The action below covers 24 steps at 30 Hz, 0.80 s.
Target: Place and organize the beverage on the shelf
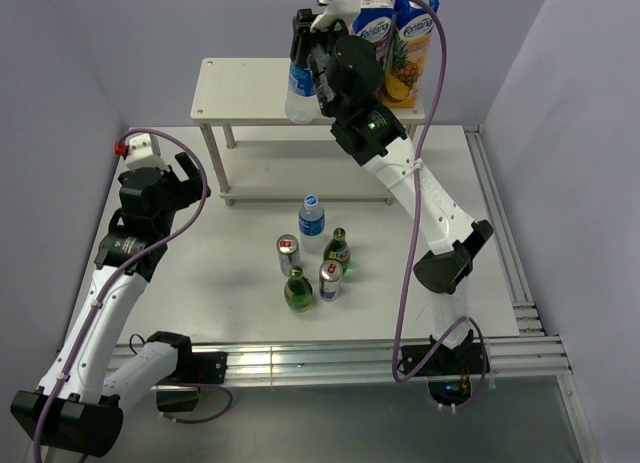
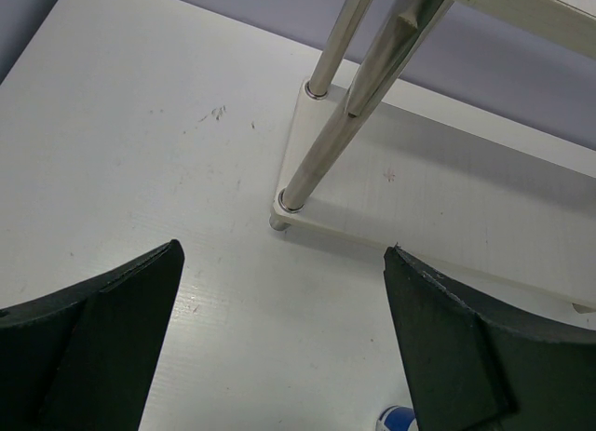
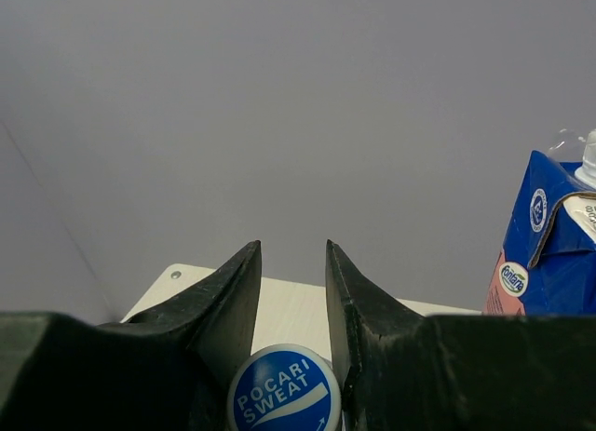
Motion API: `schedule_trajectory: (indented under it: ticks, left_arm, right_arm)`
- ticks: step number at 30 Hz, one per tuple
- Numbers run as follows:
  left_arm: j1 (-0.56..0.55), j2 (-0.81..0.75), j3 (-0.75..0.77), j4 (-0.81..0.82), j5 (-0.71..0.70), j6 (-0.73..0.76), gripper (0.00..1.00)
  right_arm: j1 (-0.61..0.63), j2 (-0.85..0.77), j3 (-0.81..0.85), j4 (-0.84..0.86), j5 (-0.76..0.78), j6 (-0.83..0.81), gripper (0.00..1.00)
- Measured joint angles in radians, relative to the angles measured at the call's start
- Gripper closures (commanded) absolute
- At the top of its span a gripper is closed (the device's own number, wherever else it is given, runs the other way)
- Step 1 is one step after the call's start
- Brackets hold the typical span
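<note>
My right gripper is shut on the neck of a clear Pocari Sweat bottle and holds it upright over the front edge of the shelf's top board. In the right wrist view its blue cap sits between my fingers, with the top board beyond. Two juice cartons stand on the top board's right end; one shows in the right wrist view. My left gripper is open and empty, left of the shelf, facing its lower board.
On the table in front of the shelf stand a blue-capped bottle, two cans and two green bottles. A shelf leg is just ahead of my left gripper. Walls close in behind and at both sides.
</note>
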Motion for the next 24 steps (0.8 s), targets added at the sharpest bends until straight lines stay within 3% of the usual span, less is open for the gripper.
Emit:
schedule_trajectory:
  ticks: [8,9,10,11,13,18,19,24]
  left_arm:
    - [0.0,0.0,0.0,0.0,0.0,0.0,0.04]
    - [0.0,0.0,0.0,0.0,0.0,0.0,0.04]
    - [0.0,0.0,0.0,-0.001,0.0,0.0,0.04]
    - [0.0,0.0,0.0,-0.002,0.0,0.0,0.04]
    - [0.0,0.0,0.0,-0.006,0.0,0.0,0.04]
    - [0.0,0.0,0.0,-0.009,0.0,0.0,0.04]
    - [0.0,0.0,0.0,-0.01,0.0,0.0,0.04]
    - [0.0,0.0,0.0,-0.013,0.0,0.0,0.04]
  right_arm:
    - [-0.003,0.007,-0.001,0.014,-0.008,-0.003,0.99]
    - [-0.005,0.014,0.007,0.017,-0.01,-0.003,0.94]
    - [-0.007,0.024,0.016,0.026,-0.01,-0.003,0.73]
    - [-0.009,0.036,0.026,0.035,-0.011,-0.003,0.58]
    - [-0.015,0.055,0.037,0.061,-0.012,0.0,0.38]
    - [-0.023,0.093,0.042,0.09,-0.011,0.005,0.23]
    - [-0.023,0.101,0.043,0.096,-0.016,0.005,0.1]
    - [-0.023,0.143,0.048,0.11,-0.009,0.005,0.1]
